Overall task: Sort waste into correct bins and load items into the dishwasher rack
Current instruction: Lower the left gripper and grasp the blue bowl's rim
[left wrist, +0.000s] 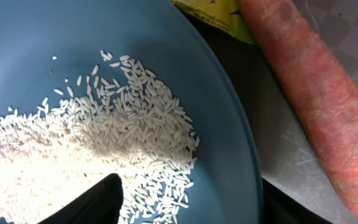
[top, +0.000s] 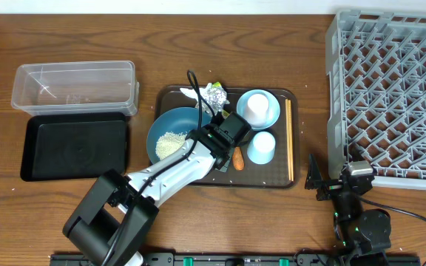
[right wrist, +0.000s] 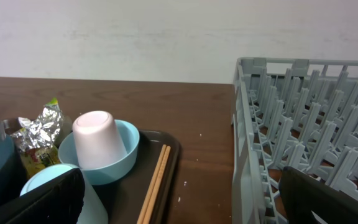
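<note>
Overhead view, showing left gripper (top: 228, 137) hovering over bowl (top: 172, 122) rim, opening and hold not discernible, with carrot (top: 237, 158) lying on tray (top: 272, 176) just right of it, long axis running near-to-far, nearer left arm (top: 168, 174).

Left arm (top: 161, 176): stretched far out, slanting right.
Left gripper (top: 220, 140): pointing down, one dark finger (left wrist: 95, 200) showing.
Right arm (top: 361, 222): folded up small.
Right gripper (top: 340, 179): fingers spread wide apart.
</note>
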Robot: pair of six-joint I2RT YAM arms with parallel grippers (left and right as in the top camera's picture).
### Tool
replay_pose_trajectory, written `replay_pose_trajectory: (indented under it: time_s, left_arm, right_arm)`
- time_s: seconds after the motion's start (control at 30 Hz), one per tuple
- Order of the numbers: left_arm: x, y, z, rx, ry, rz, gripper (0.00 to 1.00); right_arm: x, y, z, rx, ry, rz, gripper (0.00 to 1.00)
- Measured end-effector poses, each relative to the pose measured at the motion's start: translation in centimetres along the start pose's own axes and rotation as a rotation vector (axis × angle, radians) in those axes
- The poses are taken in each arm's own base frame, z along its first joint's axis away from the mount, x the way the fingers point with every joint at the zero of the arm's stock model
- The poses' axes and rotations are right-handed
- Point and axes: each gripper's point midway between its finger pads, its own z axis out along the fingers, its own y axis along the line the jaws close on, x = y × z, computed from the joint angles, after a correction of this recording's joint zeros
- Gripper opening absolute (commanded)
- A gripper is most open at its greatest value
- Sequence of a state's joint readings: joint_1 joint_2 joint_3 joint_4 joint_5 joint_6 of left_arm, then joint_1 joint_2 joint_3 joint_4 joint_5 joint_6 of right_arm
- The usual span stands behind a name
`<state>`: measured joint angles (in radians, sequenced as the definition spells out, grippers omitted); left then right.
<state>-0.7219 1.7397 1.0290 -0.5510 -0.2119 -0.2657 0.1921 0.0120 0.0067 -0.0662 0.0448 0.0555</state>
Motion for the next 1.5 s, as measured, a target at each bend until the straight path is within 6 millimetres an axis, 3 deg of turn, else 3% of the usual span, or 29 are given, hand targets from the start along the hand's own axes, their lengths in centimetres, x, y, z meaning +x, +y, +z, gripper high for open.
replay_pose_trajectory:
  time_s: [0.57,0.8,1.17,1.5]
  left_arm:
    - [0.0,-0.6,0.1,0.033,0.005,-0.001,0.52]
    - [0.5,-0.8,0.8,0.032,0.029,0.005,0.38]
    - [0.5,-1.1,0.7,0.046,0.03,0.007,0.25]
    - [-0.1,-1.1,-0.7,0.064,-0.007,0.0,0.07]
  right_arm:
    - [0.0,0.0,0.0,0.0,0.0,0.0,0.99]
    - [0.0,0.0,0.0,0.0,0.0,0.0,0.99]
    - [0.0,0.0,0.0,0.0,0.0,0.0,0.99]
    - [0.0,0.0,0.0,0.0,0.0,0.0,0.99]
